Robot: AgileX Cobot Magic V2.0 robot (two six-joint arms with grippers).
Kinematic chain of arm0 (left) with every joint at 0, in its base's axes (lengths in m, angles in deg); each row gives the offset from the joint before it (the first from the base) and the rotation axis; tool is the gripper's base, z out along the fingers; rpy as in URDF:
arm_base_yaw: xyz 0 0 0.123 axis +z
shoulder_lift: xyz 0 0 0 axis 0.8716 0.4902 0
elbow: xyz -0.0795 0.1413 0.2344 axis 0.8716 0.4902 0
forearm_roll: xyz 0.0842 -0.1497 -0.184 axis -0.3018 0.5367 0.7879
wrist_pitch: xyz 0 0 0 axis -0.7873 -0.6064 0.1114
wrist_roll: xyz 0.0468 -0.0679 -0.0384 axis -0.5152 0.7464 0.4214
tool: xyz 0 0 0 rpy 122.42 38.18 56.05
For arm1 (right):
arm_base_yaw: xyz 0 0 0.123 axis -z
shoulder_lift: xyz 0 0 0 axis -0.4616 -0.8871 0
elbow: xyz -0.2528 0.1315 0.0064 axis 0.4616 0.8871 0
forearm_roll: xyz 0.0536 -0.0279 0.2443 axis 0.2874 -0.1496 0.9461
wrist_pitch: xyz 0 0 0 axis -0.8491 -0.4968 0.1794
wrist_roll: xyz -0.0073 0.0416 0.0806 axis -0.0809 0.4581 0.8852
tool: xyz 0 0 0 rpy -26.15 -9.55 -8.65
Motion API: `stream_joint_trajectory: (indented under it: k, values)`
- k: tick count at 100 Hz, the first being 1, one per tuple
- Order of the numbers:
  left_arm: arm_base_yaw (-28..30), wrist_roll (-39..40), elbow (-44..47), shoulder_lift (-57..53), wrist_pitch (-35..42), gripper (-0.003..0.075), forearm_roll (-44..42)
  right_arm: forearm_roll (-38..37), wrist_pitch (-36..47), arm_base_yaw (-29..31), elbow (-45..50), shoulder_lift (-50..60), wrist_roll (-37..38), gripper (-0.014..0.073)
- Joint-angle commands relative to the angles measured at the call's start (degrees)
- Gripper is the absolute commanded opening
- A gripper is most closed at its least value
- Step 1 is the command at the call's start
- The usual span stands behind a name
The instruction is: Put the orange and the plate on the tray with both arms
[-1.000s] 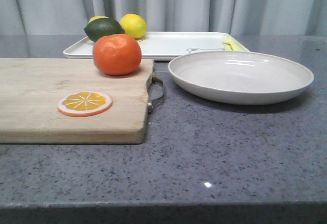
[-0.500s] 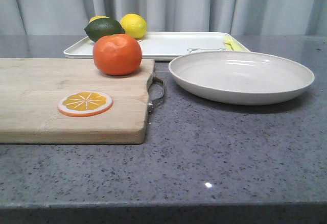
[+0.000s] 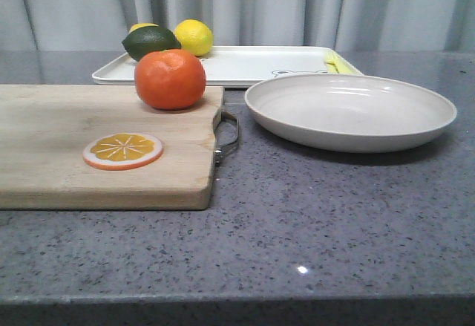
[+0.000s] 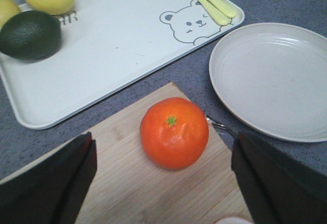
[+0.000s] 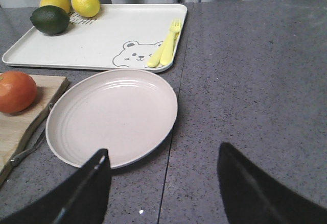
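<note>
Both grippers' fingers spread, empty. The glossy orange (image 4: 174, 132) looks firm but rollable: pinch its sides. The stiff plate (image 5: 112, 116): grip its rim.

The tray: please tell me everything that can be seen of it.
The tray is a flat white rectangle with rounded corners and a low rim, plastic by its look, lying on the grey table behind the plate. A bear face is printed on it. A dark green fruit and two lemons sit at one end, yellow cutlery at the other. No hand touches it.
</note>
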Motion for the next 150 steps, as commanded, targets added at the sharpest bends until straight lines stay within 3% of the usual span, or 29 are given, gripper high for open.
stream_joint_trajectory:
  k: [1, 40, 150]
  values:
    - [-2.07, -0.21, -5.32, 4.5, 4.17, 0.0537, 1.43, -0.95, 4.48, 0.43, -2.0, -0.98, -0.4, 0.0468]
    - [-3.42, 0.57, -15.08, 19.04, 3.83, 0.0537, 2.4, -1.25, 4.48, 0.43, -2.0, -0.98, -0.4, 0.0468]
    - [-3.42, 3.54, -15.19, 25.91, -2.12, 0.0529, 2.4, -1.28, 4.48, 0.43, -2.0, -0.98, -0.4, 0.0468]
